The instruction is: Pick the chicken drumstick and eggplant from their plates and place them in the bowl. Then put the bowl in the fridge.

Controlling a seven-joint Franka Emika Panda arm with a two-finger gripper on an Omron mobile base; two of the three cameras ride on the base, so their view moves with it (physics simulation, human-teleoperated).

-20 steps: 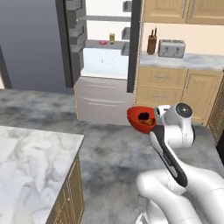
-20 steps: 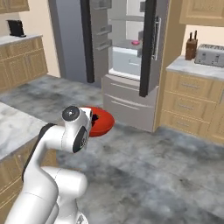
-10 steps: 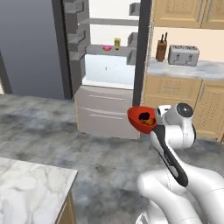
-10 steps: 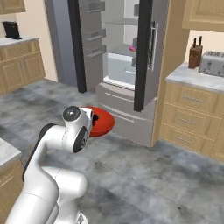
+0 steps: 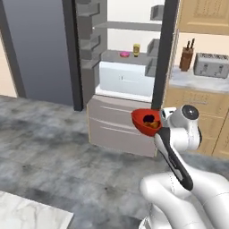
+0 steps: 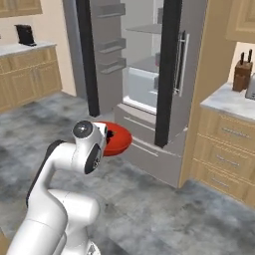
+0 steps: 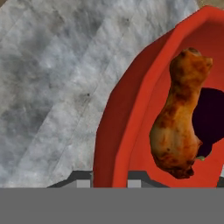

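Step in hand: I'm on the last leg now, carrying the loaded bowl (image 5: 146, 121) toward the fridge (image 5: 129, 67). Both foods are already in, so what's left, as I judge it, is the placing.

Gripper: I've got the gripper (image 7: 109, 183) pinched tight on the bowl's red rim, one tip either side of the wall at the bottom of the hand view. That's a thin edge hold, not a cradle.

Bowl: held up in the air in front of the fridge's lower drawers (image 5: 117, 127), level with their top, near them but not yet inside.

Chicken drumstick: the chicken drumstick (image 7: 179, 118) lies along the inside wall of the bowl, orange-brown, fat end toward my fingers.

Eggplant: the eggplant (image 7: 210, 117) sits dark beside it in the bowl, touching it.

Fridge: doors stand open, white interior showing, with a yellow jar (image 5: 136, 49) and a pink item (image 5: 124, 54) on the shelf (image 5: 129, 58) well above the bowl.

Next move: I reckon I need to raise the bowl to shelf height and reach in past the dark door edge (image 5: 163, 53), keeping it level so nothing rolls out.

Risk: the rim grip could let the bowl tip.
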